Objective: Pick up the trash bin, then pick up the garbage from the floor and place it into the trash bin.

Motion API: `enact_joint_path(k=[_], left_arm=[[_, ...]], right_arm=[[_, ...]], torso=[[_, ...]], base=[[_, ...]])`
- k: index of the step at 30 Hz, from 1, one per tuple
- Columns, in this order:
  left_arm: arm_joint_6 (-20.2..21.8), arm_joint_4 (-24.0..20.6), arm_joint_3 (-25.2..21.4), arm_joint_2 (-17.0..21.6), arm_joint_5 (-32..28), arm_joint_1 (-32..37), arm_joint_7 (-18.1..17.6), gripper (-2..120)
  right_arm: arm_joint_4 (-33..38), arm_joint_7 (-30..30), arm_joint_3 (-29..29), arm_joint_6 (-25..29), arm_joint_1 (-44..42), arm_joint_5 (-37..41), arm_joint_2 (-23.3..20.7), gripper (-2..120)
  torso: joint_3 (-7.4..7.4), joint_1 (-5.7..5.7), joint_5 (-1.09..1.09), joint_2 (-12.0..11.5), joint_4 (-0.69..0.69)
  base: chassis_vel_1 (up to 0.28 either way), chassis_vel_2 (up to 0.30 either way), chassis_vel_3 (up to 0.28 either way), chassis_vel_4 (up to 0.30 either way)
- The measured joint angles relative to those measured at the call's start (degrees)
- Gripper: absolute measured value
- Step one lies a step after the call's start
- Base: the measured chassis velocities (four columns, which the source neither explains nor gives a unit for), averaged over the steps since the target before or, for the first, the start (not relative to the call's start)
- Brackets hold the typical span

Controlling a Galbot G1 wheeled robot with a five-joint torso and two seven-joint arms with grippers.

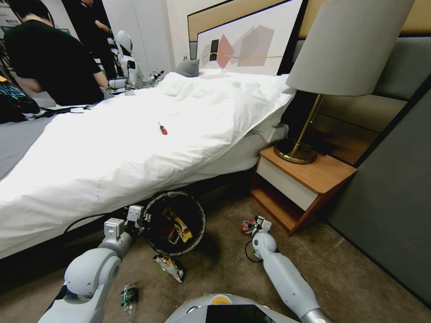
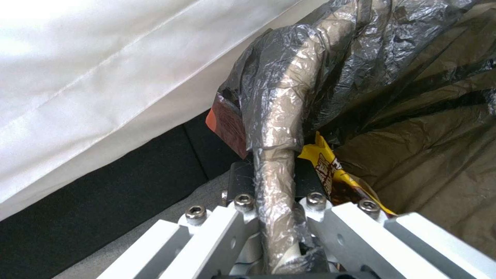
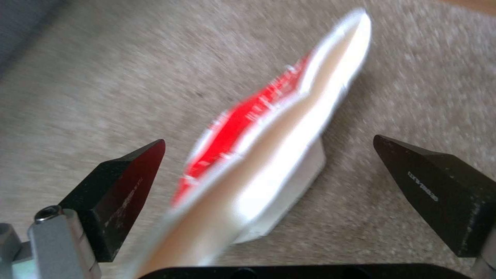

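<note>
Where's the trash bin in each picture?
Head view: trash bin low middle, beside the bed, left pincer on its rim.
Left wrist view: trash bin rim clamped in that pincer.
Right wrist view: right pincer open around the cup instead.
Shared landmark: the carpet.

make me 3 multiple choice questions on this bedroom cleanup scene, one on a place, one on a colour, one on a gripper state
1. Where is the trash bin?
A. on the nightstand
B. held above the floor beside the bed
C. on the bed

2. What colour is the bin's liner bag?
A. black
B. blue
C. green

3. How is the right gripper?
A. shut on the bottle
B. shut and empty
C. open around a flattened red-and-white cup

Answers:
1. B, the left gripper holds it off the carpet at the bed's edge.
2. A, crinkly black film covers the rim.
3. C, both fingers stand apart from the cup.
</note>
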Motion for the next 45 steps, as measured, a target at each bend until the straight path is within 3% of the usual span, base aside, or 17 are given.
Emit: enact_joint_path(k=[19,22,24,29,34,37,45], left_arm=[[0.0,0.9,0.1,0.1,0.0,-0.5,0.1,1],[-0.1,0.9,0.0,0.1,0.0,-0.4,0.1,1],[-0.1,0.9,0.0,0.1,0.0,-0.4,0.1,1],[-0.1,0.9,-0.1,0.0,0.0,-0.3,0.1,1],[-0.1,0.9,0.0,-0.1,0.0,-0.2,0.1,1],[-0.2,0.8,0.0,-0.2,0.1,-0.1,0.1,1],[-0.2,0.7,0.2,-0.2,0.2,-0.1,0.1,1]], right_arm=[[-5.2,-0.2,-0.9,2.2,1.7,-0.1,1.2,97],[-5.8,-0.5,-1.3,2.5,1.8,-0.2,1.4,80],[-5.9,-0.6,-1.4,2.6,1.8,-0.2,1.4,77],[-6.2,-0.9,-2.0,3.1,1.8,-0.7,1.5,55],[-6.2,-1.0,-2.3,3.3,1.8,-1.0,1.5,42],[-6.1,-1.1,-2.5,3.4,1.7,-1.4,1.5,27],[-6.1,-1.5,-2.6,3.6,1.7,-1.8,1.6,1]], torso=[[0.0,0.0,0.0,0.0,0.0],[0.0,0.0,0.0,0.0,0.0],[0.0,0.0,0.0,0.0,0.01],[0.0,0.0,0.0,0.0,0.01],[0.0,0.0,0.0,0.0,0.0],[0.0,0.0,-0.01,0.0,-0.01],[0.0,0.0,0.01,0.0,0.02]], base=[[0.0,0.0,0.0,0.0],[0.0,0.0,0.0,0.0],[0.0,0.0,0.0,0.0],[0.0,0.0,0.0,0.0],[0.0,0.0,0.0,0.0],[0.0,0.0,0.0,0.0],[0.0,0.0,0.0,0.0]])
